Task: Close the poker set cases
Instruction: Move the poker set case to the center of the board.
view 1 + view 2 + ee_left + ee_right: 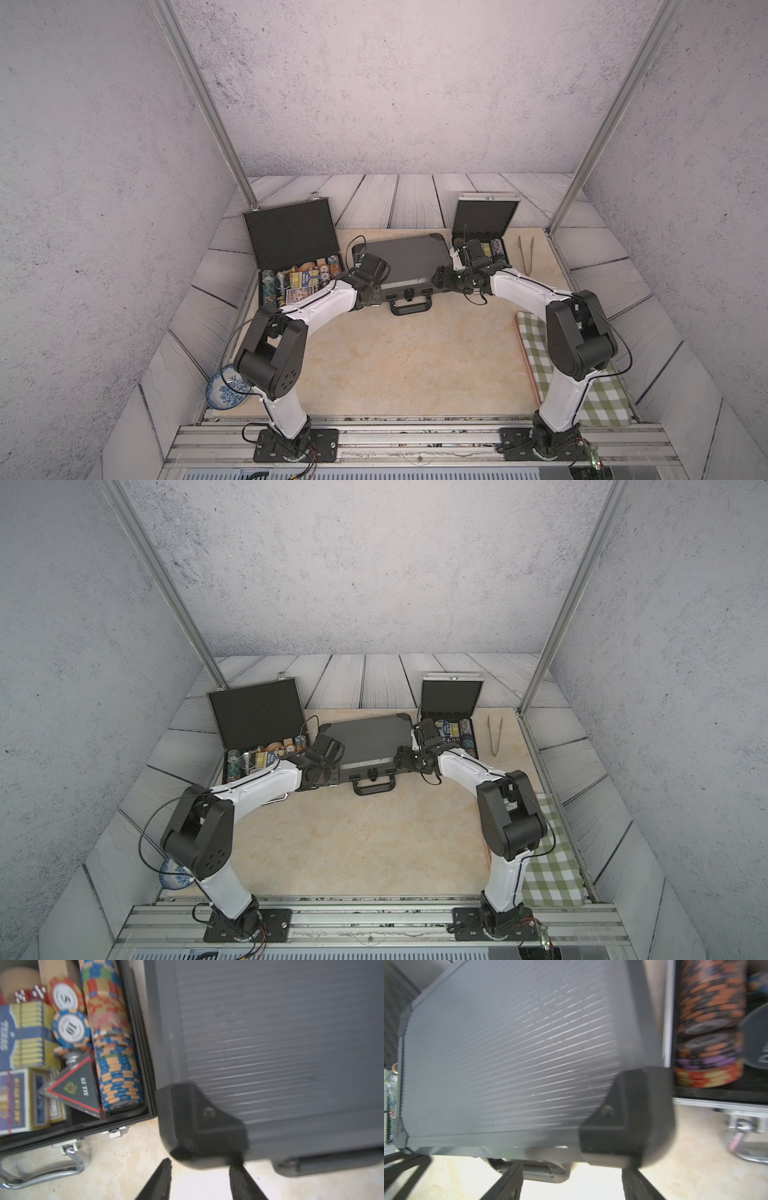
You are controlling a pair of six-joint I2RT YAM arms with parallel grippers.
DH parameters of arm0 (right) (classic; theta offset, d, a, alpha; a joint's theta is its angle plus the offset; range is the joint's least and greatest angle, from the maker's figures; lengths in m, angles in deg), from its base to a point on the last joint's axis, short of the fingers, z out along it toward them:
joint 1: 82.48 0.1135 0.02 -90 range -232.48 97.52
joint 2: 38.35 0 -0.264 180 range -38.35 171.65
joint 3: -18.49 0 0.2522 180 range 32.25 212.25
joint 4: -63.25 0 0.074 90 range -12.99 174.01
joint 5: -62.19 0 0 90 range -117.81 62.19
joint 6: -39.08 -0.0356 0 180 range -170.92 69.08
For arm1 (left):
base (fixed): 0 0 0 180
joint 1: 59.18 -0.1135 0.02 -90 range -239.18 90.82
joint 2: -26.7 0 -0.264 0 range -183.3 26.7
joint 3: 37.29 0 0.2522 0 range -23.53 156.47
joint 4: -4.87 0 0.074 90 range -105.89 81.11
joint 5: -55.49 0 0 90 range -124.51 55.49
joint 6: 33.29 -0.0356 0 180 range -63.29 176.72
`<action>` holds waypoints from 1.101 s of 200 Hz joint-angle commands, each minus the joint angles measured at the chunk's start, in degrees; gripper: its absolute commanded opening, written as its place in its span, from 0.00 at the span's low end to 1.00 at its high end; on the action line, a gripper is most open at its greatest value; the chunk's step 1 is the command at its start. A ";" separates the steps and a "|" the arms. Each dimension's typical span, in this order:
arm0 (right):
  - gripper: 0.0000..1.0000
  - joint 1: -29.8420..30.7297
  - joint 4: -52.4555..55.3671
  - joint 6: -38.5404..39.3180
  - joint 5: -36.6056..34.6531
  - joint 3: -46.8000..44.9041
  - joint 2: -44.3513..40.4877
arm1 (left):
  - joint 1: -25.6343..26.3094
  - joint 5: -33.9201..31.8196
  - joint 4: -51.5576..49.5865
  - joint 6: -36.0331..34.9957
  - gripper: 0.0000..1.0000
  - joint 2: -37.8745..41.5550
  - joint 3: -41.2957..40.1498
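Nearest the robot: blue-patterned plate (226, 390) at the left front edge of the table (395, 365), partly under the left arm. Green checked cloth (602, 399) runs along the right front edge, under the right arm. Mid-table, centre: grey case (409, 257), large, dark grey, fine ribbing across the lid, black corner caps (199, 1124). Its lid is down flat, black carry handle (409, 308) facing the robot. Left gripper (200, 1165) is at its left front corner, fingers parted a moderate way with nothing between them, tips right at the black cap; view blurred. Right gripper (573, 1167) is at the right front corner, fingers spread wide and gripping nothing, the case's front edge and handle just beyond the tips. Just beside the grey case on the left: black case (291, 237), flat, open, lid upright with dark lining. Its tray is packed with chip stacks (116, 1064), card boxes (22, 1036), red dice (31, 994) and an "ALL IN" triangle marker (76, 1086); metal handle (41, 1176) at its front. Just beside on the right: silver case (486, 216), small, aluminium-edged, open, lid upright. Orange-and-dark chips (708, 1022) sit in its tray, which the right wrist partly hides in both top views. Far right: wooden-looking tongs (524, 255) lying beside the silver case.
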 commanded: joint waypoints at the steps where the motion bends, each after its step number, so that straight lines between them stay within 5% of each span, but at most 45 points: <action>1: 0.77 -1.74 3.29 3.23 -3.34 0.32 -5.21 | -0.60 2.98 -1.01 1.48 0.56 3.65 -0.02; 119: 0.77 -4.22 -4.72 1.27 5.04 2.18 3.21 | -0.69 3.13 -1.18 1.43 0.70 1.10 1.26; 220: 0.72 -3.84 -9.45 -3.50 11.84 3.38 9.27 | -1.63 -1.19 0.41 0.98 0.54 -6.80 3.60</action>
